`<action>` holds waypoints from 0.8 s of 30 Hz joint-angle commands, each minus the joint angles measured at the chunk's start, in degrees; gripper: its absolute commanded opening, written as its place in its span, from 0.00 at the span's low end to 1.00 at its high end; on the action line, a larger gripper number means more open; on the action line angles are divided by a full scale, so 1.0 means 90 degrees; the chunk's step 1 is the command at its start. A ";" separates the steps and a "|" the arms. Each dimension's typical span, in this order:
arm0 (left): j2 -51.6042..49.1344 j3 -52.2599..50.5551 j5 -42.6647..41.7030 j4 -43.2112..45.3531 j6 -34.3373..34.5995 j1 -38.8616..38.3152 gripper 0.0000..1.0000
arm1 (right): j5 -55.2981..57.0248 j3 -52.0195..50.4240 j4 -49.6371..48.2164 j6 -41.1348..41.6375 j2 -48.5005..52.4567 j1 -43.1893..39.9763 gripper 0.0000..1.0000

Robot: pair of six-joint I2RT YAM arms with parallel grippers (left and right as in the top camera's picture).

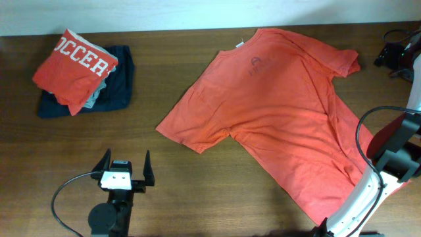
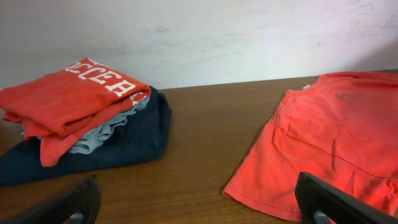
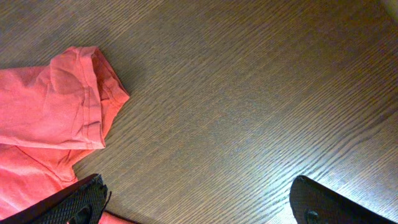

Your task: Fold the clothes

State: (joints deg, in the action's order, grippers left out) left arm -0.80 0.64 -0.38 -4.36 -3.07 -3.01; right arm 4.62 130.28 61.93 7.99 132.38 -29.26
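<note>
Left claw (image 1: 127, 155), lower left of overhead frame: fingers spread wide, nothing between them, poised over bare table (image 1: 197, 197). Right claw (image 3: 198, 183), seen from its own wrist: released too, fingers far apart over wood grain, nothing grasped. A sliver of red cloth shows beside the finger at frame left.

Coral-red T-shirt (image 1: 289, 112) lies spread across the right half of the overhead frame, collar toward upper centre, body running down to lower right, where the right arm crosses over it. Faint dark print just below collar. One sleeve (image 1: 191, 128) points toward frame centre. Some wrinkles, not folded.

Upper left, well apart from it: folded red shirt (image 1: 75, 66) with white block letters, on top of a grey layer (image 2: 102, 134), on a folded navy garment (image 1: 120, 89).
</note>
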 commanded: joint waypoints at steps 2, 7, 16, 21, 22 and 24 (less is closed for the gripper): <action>0.0039 -0.0015 0.0024 -0.0044 -0.0100 -0.0024 0.99 | 0.0061 0.0061 0.0005 0.0075 -0.0097 0.0034 0.98; 0.0039 -0.0015 0.0034 -0.0046 -0.0102 -0.0024 0.99 | 0.0061 0.0061 0.0005 0.0075 -0.0097 0.0039 0.99; -0.0007 0.0274 -0.0415 0.1047 -0.0080 -0.0024 0.99 | 0.0061 0.0061 0.0005 0.0075 -0.0097 0.0039 0.99; -0.1151 0.1751 -0.0415 0.0097 -0.0117 -0.0024 0.99 | 0.0061 0.0061 0.0005 0.0075 -0.0097 0.0039 0.99; -0.1525 0.2096 -0.0418 -0.0044 -0.0180 -0.0024 0.99 | 0.0061 0.0061 0.0007 0.0078 -0.0097 0.0039 0.99; -0.2458 0.2917 -0.0437 -0.0384 -0.0202 -0.0024 0.99 | 0.0061 0.0061 0.0005 0.0075 -0.0097 0.0039 0.99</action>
State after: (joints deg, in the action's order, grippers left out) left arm -12.03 15.40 -3.18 -5.48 -3.42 -3.01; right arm 4.67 130.28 61.98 8.21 132.38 -29.21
